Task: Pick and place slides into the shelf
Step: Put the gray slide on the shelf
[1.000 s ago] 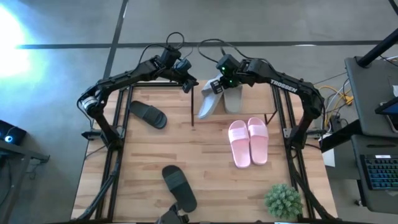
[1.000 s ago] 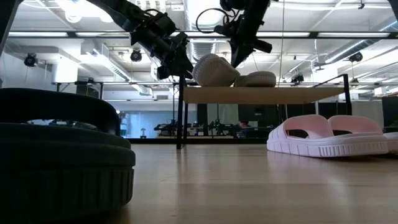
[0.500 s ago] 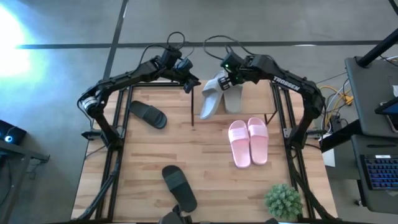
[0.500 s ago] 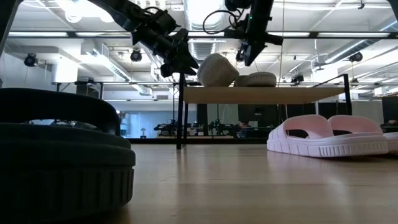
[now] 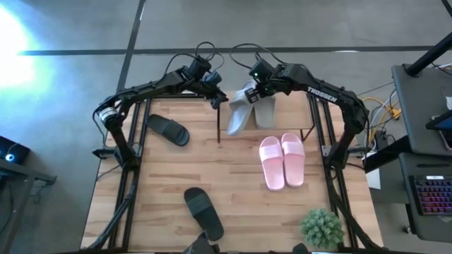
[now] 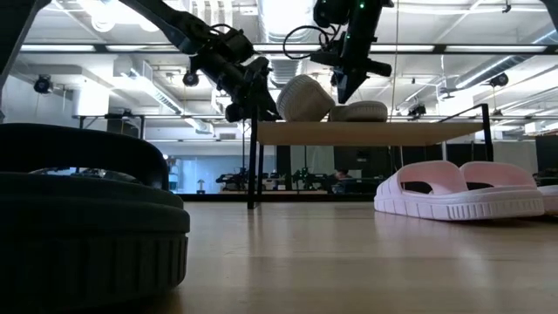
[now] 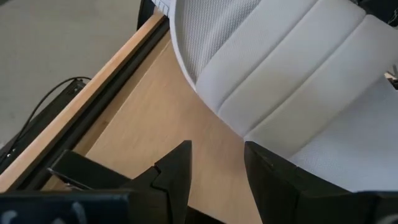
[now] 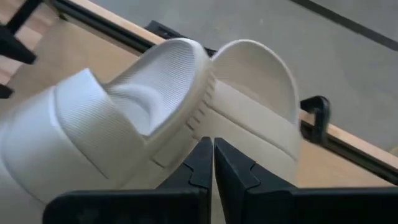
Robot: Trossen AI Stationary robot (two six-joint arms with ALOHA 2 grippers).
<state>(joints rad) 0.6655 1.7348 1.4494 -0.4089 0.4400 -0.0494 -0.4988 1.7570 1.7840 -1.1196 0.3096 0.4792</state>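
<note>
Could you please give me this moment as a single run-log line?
shelf: both grey slides, left one askew | left gripper: open beside it | right gripper: shut above them | pink pair, black slides: on table

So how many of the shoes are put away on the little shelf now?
Two. Both pale grey slides are on the shelf, though one lies crooked and sticks out over the front edge. The left gripper and the right gripper hang right beside them, holding nothing. The pink pair and the two black slides wait on the table.
</note>
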